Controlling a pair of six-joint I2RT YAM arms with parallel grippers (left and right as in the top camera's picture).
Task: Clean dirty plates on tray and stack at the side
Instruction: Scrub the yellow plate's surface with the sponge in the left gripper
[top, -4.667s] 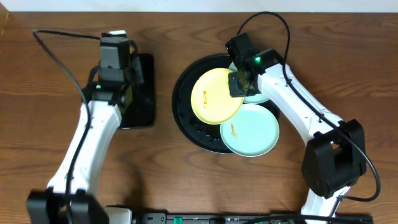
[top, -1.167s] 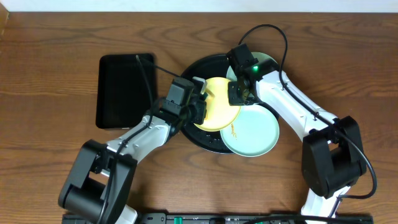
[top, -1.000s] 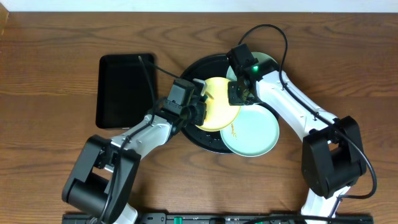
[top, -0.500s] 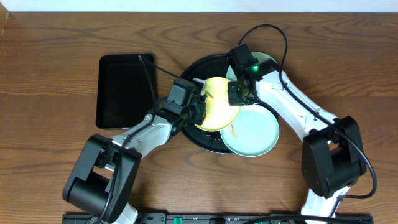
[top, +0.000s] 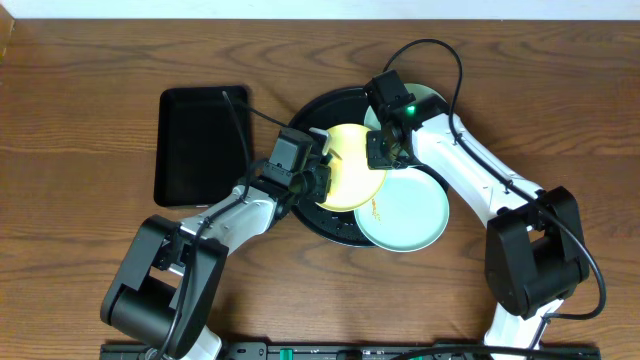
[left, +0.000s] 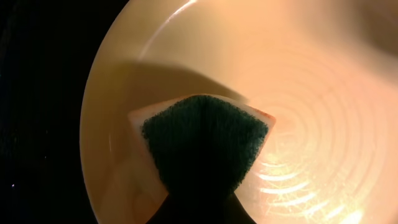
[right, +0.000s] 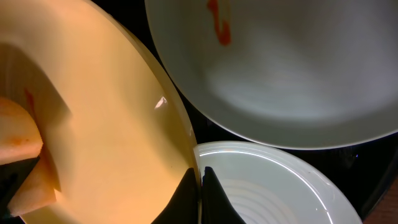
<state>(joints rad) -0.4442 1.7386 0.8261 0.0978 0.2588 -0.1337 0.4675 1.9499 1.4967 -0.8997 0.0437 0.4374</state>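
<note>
1. Differs from the first picture by the left gripper, now off the rectangular tray, over the yellow plate.
2. Clenched on a sponge, pressed on this plate just ahead of the left jaws.
3. Pinched at the rim between the right gripper jaws, over the round tray and mint plates.

overhead: bright, even, sharp | wrists: dim, warm, glare, dark shadows

The right gripper pinches the yellow plate by its rim. A sponge touches that plate's face at left. A smeared pale plate lies above, and a second pale plate lies below.
</note>
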